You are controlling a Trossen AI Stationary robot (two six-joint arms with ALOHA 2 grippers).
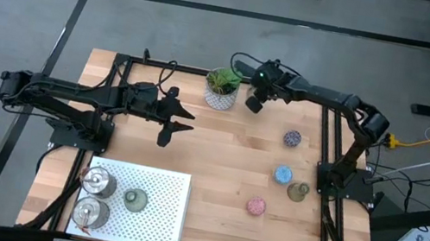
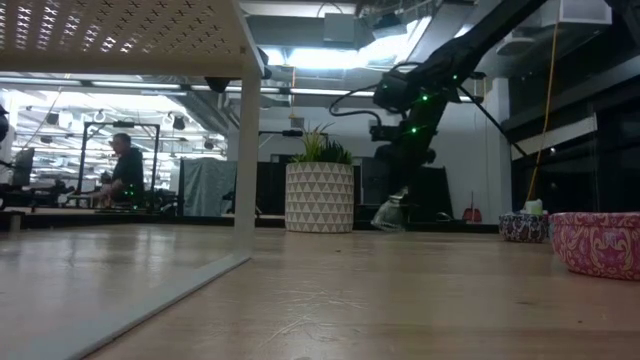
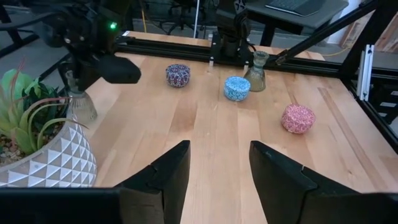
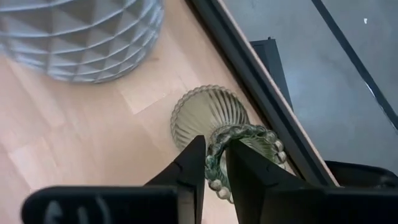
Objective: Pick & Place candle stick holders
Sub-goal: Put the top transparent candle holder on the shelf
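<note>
The right hand [image 4: 213, 163] is over at the far edge of the counter [image 1: 218, 156], right beside the plant [image 1: 222, 81] in its white patterned pot [image 1: 220, 97] — its 2 fingers are pinched narrow on the beaded rim of an olive-grey ribbed holder [image 4: 214, 121], which looks tilted in the wrist view, base toward the wood. The low view shows the same holder just right of the pot.

The left hand [image 1: 178, 122] hovers over the middle of the counter with its fingers apart, nothing between them.

On the right side sit the speckled purple holder [image 1: 291, 139], the blue one [image 1: 283, 174], another olive-grey one [image 1: 298, 191] just beside the blue, and the pink one [image 1: 257, 206] nearest the front. The white perforated tray [image 1: 164, 213] at front left carries 2 silver holders [image 1: 94, 197] and 1 olive-grey holder [image 1: 135, 200].
</note>
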